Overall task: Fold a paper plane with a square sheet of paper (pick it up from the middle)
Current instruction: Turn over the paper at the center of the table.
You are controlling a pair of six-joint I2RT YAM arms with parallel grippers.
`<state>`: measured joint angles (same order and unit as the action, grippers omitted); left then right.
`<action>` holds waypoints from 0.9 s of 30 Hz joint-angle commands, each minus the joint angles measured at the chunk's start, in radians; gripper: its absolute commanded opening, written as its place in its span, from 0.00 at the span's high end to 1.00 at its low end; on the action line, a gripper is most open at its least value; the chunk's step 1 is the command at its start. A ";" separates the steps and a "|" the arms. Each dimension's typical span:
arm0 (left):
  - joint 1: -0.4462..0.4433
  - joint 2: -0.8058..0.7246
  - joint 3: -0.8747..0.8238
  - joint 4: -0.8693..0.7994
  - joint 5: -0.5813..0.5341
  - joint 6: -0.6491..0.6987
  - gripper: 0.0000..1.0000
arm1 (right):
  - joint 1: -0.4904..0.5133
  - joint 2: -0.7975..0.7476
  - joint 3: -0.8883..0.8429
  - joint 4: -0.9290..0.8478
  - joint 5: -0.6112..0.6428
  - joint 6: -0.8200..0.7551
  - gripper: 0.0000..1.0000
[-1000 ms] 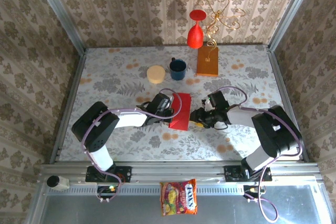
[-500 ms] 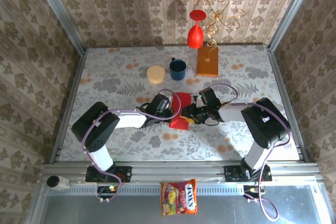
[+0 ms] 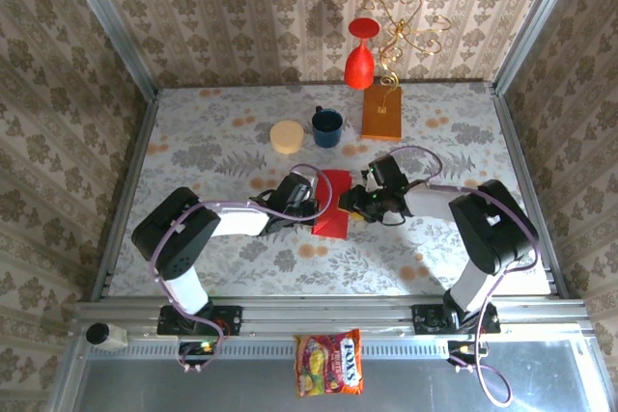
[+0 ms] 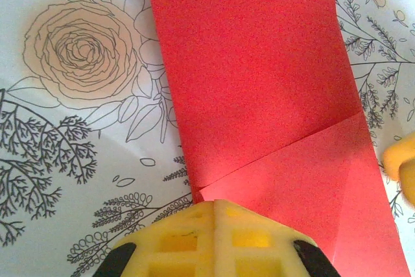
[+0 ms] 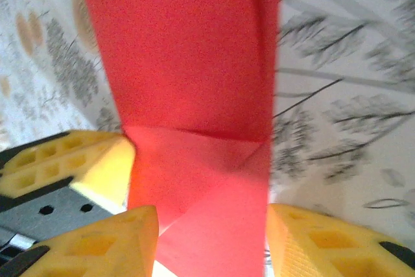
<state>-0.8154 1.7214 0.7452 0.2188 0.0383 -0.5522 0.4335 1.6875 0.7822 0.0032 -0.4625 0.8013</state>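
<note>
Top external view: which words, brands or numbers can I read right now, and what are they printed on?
"FOX'S": on the sweets packet at the near edge, below the arm bases.
Smaller print on that packet: too small to read.
The square sheet of paper: plain red, no writing.

One second back the right gripper sat lower, just off the right edge of the thin, creased red paper sheet. It has since shifted left and farther up the table, fingers at that edge. The right arm has drawn its elbow inward; the forearm lies nearer level. The paper's right edge, partly hidden half a second ago, still is.
</note>
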 commanded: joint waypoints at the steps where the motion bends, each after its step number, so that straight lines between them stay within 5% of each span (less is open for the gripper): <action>1: 0.009 0.024 -0.045 -0.064 0.000 -0.033 1.00 | -0.003 -0.013 0.036 -0.150 0.115 -0.092 0.51; 11: -0.008 0.024 -0.066 -0.052 -0.012 -0.060 1.00 | 0.013 0.133 0.149 -0.110 0.056 -0.114 0.50; 27: -0.021 0.025 -0.087 -0.025 -0.011 -0.077 1.00 | 0.106 0.137 0.182 -0.084 0.025 -0.080 0.55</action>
<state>-0.8242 1.7195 0.7040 0.2981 0.0261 -0.6106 0.5266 1.8084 0.9844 -0.1368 -0.4019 0.7078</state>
